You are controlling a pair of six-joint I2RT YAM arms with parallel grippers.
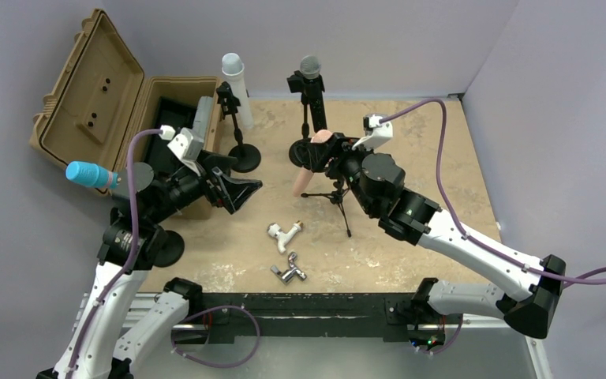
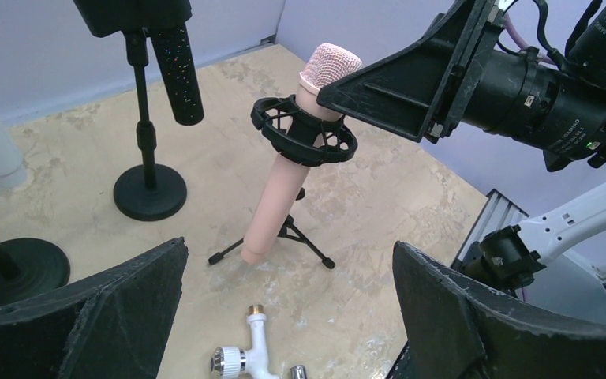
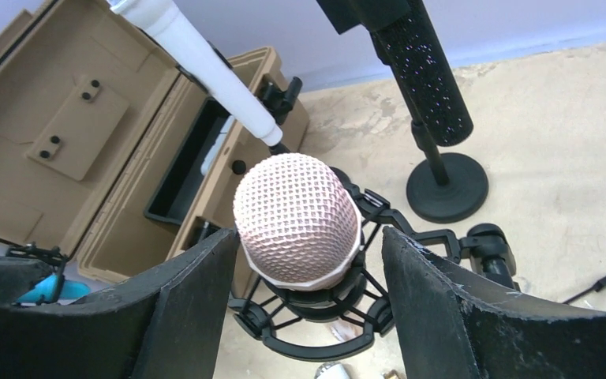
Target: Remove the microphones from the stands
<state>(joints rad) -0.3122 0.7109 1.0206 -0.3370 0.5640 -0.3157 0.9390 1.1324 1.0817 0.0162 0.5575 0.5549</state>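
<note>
Microphone (image 2: pixel 284 185), where is it?
— Leaning in the black wire ring of a small tripod stand (image 2: pixel 304 138) on a sandy, mottled tabletop (image 2: pixel 379 189); smooth pink barrel, domed mesh head.

And the right gripper (image 3: pixel 309 235)?
— Open, its flat black jaws flanking the mesh head (a sliver of gap on one side).

The left gripper (image 2: pixel 289 246)?
— Spread wide, holding nothing.

Bright, even diffuse light; shadows soft, faint; wrist views wide-angle, nearest edges slightly blurred.
</note>
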